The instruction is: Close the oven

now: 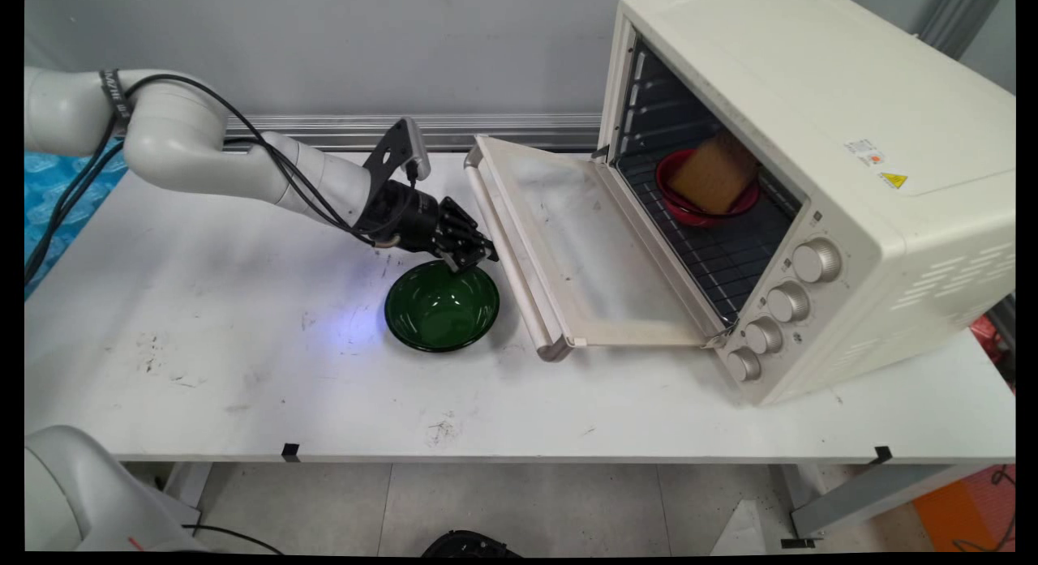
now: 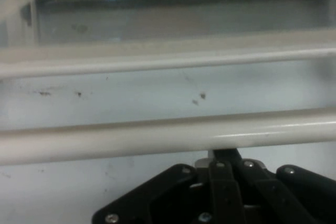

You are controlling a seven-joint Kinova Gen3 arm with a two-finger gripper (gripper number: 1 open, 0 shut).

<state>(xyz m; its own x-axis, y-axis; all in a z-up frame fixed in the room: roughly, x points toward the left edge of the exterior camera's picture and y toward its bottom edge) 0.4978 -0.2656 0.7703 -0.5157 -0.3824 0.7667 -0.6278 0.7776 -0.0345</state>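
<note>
Beside the tool (image 1: 478, 255), a green bowl (image 1: 442, 306) and open oven door (image 1: 568, 249).

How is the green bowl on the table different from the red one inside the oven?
The green bowl stands on the white table, in front of the oven's open door; the red bowl sits on the rack inside the oven. The green bowl is empty; the red bowl holds a brown block. The gripper is at the green bowl's far rim, well away from the red bowl. Both are round and upright.
</note>
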